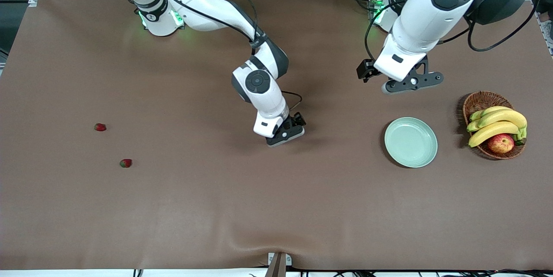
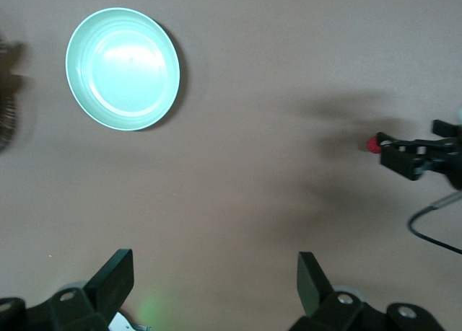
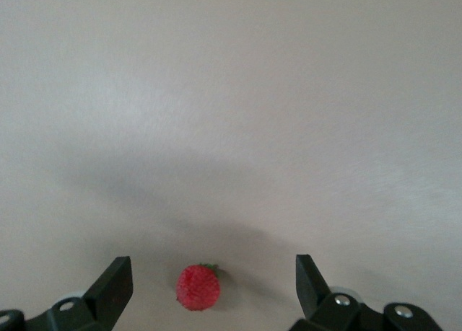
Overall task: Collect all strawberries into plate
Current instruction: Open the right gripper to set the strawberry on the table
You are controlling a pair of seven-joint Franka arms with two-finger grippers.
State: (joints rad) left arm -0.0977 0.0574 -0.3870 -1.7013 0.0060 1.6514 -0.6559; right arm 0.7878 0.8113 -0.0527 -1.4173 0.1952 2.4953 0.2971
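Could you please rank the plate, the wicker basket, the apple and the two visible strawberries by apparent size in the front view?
1. Basket
2. Plate
3. Apple
4. Two strawberries: alike, smallest

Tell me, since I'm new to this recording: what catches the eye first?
The right end effector, low at mid-table, straddles a strawberry with open fingers. The mint-green plate sits bare beside the fruit basket, under the waiting left end effector.
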